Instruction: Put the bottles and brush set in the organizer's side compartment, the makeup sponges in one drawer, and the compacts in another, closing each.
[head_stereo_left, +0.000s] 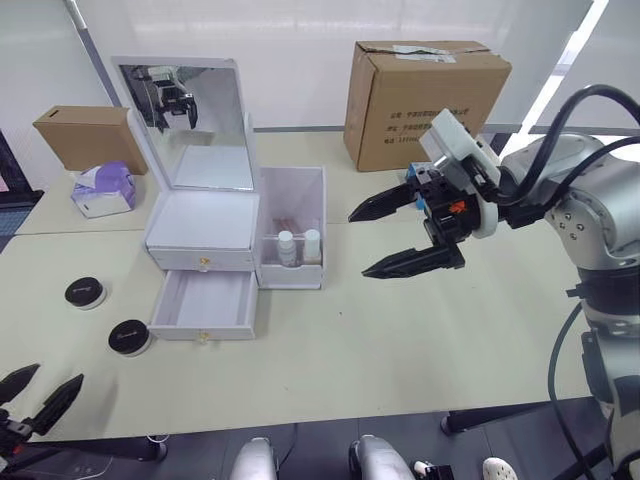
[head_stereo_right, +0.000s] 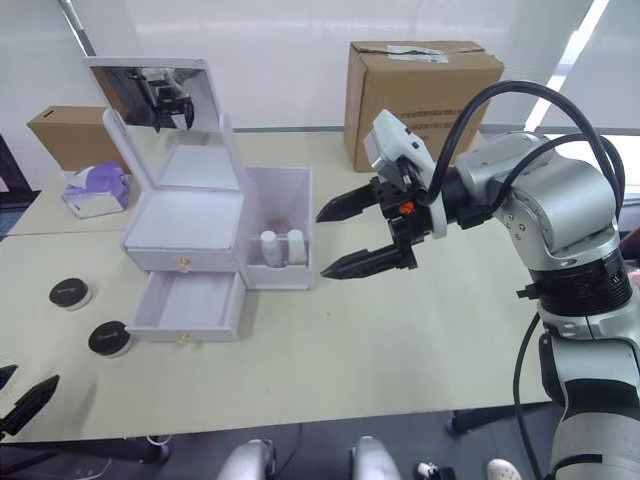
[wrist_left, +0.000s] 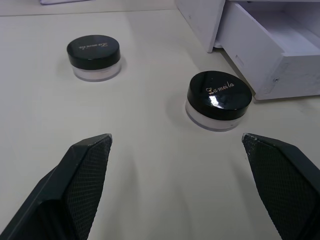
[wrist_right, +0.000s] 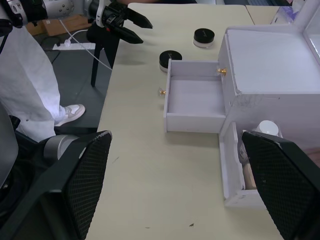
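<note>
Over the counter (head_stereo_left: 400, 330) in the eye views, right pincer (head_stereo_left: 392, 238) hovering released beside the organizer (head_stereo_left: 205, 240), bottles (head_stereo_left: 298, 246) standing in the side compartment (head_stereo_left: 292, 225), lower drawer (head_stereo_left: 203, 305) sitting open, left wrist view, left pincer (wrist_left: 177, 165) hanging released near both compacts (wrist_left: 218, 100) on the counter, right wrist view, same open drawer.

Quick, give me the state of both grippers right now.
Left gripper: open, holding nothing, facing the two compacts.
Right gripper: open, holding nothing, above the table beside the organizer.
</note>
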